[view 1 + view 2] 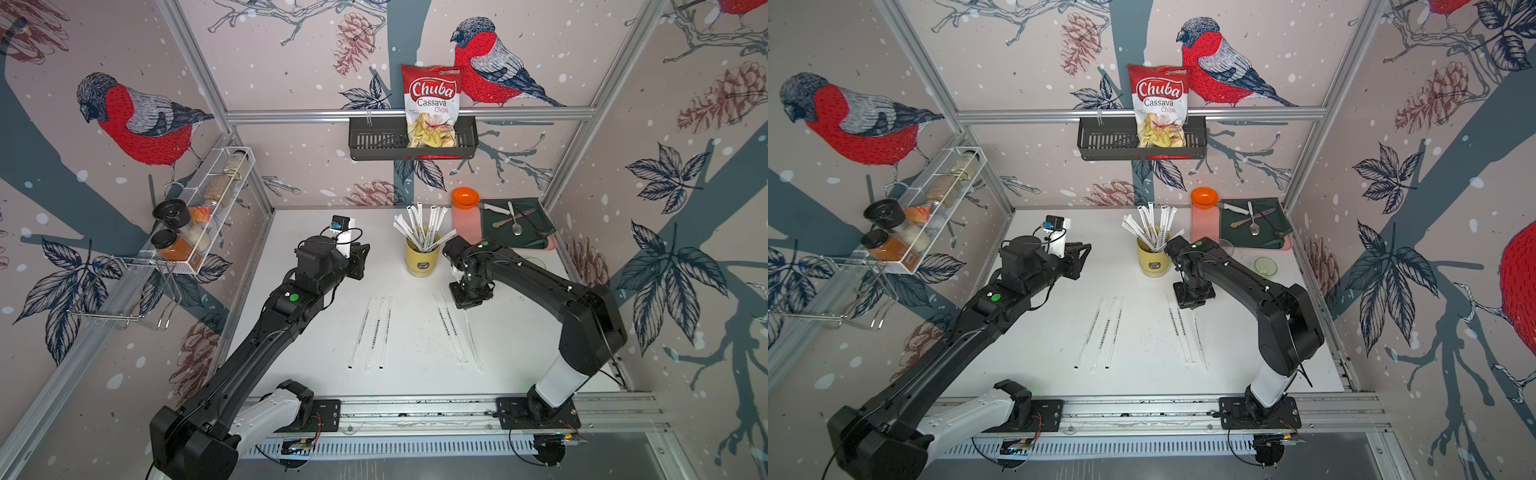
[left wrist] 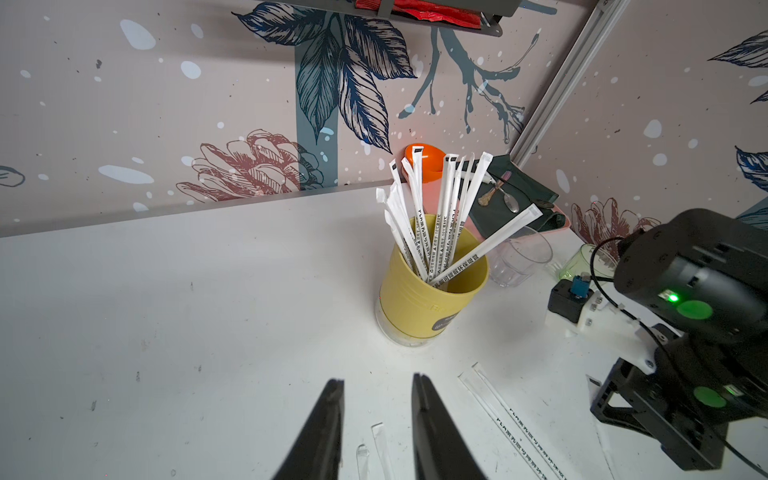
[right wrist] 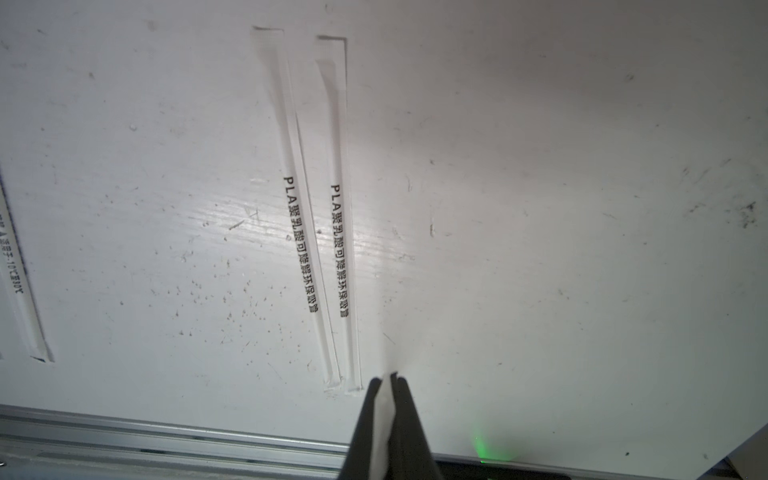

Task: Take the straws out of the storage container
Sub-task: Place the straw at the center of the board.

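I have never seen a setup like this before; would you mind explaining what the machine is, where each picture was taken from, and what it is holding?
These are two black robot arms, a left arm and a right arm, fixed to a rail beside a white table. Two pictures look down from one overhead camera pair; the other two come from a camera on each wrist. A yellow storage container stands upright with wrapped straws fanning out of it. Five loose straws lie flat on the table. The right jaws are shut on the end of a sixth straw. The left jaws stand apart and empty, pointing toward the container.
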`<state>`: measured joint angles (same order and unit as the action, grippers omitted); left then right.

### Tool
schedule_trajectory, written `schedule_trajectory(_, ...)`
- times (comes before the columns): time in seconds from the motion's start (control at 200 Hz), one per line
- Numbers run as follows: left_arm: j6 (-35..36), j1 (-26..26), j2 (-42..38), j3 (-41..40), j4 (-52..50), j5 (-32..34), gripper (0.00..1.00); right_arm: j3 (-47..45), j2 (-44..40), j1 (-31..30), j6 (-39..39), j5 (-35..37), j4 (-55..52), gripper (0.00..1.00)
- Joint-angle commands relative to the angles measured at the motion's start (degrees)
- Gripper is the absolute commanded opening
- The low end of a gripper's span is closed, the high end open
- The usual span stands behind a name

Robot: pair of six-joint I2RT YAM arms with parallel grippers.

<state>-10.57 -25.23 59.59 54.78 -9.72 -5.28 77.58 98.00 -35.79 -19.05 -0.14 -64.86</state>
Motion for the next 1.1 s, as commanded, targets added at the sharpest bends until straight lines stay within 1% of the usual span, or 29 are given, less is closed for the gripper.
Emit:
schedule_trajectory(0.0,0.4,0.1,0.0,0.3,1.1,-1.0,0.32,0.3,1.7,1.6,1.6,-0.7,4.1,0.0)
schedule_trajectory(0.03,0.4,0.1,0.1,0.4,1.1,-1.0,0.32,0.4,2.4,1.9,1.9,-0.9,4.5,0.0)
schedule_trajectory(0.1,0.5,0.1,0.1,0.3,1.1,-1.2,0.32,0.8,4.1,2.1,2.4,-1.2,5.2,0.04)
schedule_trajectory(0.355,0.8,0.1,0.4,0.3,1.1,-1.7,0.32,2.0,9.6,3.5,4.1,-1.7,7.9,0.05)
schedule_trajectory(0.55,1.0,0.1,1.0,0.5,0.9,-1.7,0.32,2.1,10.9,4.7,4.5,-2.7,9.6,0.07)
schedule_trajectory(0.805,1.1,0.1,1.6,0.6,0.8,-1.9,0.32,2.4,12.5,4.8,4.8,-3.7,11.2,0.08)
schedule_trajectory(0.885,1.2,0.1,1.6,0.6,0.8,-1.9,0.32,2.5,12.5,4.8,4.7,-3.6,11.3,0.11)
schedule_trajectory(1.016,1.2,0.1,1.6,0.6,0.6,-1.8,0.32,2.3,11.7,4.8,4.6,-3.5,11.2,0.19)
schedule_trajectory(1.096,1.3,0.1,1.5,0.6,0.7,-1.8,0.32,2.2,10.9,4.8,4.5,-3.6,11.1,0.21)
